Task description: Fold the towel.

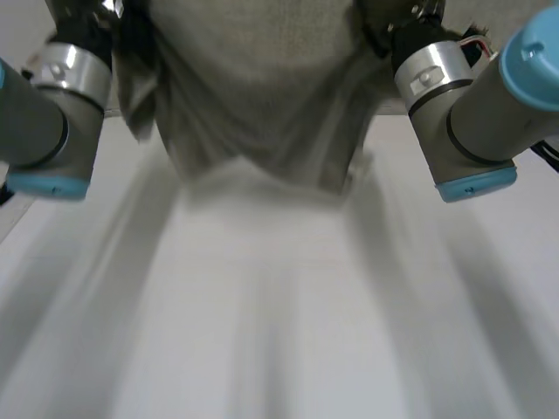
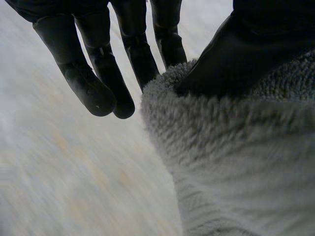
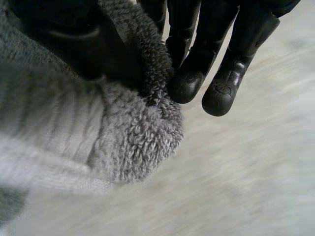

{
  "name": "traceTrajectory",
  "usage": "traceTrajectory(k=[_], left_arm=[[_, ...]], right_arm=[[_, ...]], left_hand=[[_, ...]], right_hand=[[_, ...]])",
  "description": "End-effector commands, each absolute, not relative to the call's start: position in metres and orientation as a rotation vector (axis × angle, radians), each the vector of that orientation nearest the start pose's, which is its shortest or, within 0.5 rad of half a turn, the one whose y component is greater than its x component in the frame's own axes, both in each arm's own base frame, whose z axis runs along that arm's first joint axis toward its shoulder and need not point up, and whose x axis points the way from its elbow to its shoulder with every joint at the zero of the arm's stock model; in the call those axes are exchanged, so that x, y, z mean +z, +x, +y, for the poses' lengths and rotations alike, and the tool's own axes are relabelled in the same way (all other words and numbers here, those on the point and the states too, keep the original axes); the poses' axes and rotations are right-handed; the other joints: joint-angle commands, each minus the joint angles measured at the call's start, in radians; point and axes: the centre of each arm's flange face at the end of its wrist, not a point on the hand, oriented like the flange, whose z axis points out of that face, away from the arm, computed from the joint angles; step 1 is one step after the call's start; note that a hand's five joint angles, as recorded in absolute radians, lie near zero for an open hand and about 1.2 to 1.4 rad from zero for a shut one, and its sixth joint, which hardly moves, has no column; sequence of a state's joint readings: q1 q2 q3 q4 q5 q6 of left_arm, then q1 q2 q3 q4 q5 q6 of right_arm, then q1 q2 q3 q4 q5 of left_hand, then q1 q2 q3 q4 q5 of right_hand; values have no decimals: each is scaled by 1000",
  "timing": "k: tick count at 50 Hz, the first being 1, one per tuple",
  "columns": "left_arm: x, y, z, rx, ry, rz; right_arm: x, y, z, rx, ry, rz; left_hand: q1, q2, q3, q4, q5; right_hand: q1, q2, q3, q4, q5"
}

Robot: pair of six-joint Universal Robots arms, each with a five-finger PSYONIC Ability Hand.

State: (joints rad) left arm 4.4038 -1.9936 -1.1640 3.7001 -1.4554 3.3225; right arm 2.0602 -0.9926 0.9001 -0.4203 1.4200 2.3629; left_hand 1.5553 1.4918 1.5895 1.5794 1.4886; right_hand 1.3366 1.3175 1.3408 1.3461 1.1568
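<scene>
A grey terry towel (image 1: pixel 262 96) hangs in the air between my two arms, its lower edge well above the white table (image 1: pixel 279 332). In the left wrist view my left hand (image 2: pixel 231 59) pinches one upper corner of the towel (image 2: pixel 236 162) between thumb and fingers; the other fingers (image 2: pixel 98 93) hang straight beside it. In the right wrist view my right hand (image 3: pixel 88 44) pinches the opposite upper corner of the towel (image 3: pixel 123 132) between its thumb and a finger, and two fingers (image 3: pixel 221 93) stick out past the cloth.
My left arm (image 1: pixel 52 113) and my right arm (image 1: pixel 472 113) stand on either side of the hanging towel. The white table spreads out below them.
</scene>
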Motion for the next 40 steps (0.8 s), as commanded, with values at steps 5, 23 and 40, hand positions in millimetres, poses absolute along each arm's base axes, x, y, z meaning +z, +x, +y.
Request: traceTrajectory(k=[5,23,40], left_arm=[[305,-251,-382,-2849,447,1635],[178,-230,-307,-2351,637,2206],[196,-216,-242,-2272,782,2192]], right_arm=[[282,338,-320,-2544,-1374,1488],[192,299,-297,-1748,-1688,2012],[210,250,-242,-1443,-1667,2175]], left_hand=[[-159,-96,-193,-183,-267],[-159,-96,-193,-183,-267],[-159,-96,-193,-183,-267]], right_hand=[[60,79,56,50,65],[60,79,56,50,65],[60,79,56,50,65]])
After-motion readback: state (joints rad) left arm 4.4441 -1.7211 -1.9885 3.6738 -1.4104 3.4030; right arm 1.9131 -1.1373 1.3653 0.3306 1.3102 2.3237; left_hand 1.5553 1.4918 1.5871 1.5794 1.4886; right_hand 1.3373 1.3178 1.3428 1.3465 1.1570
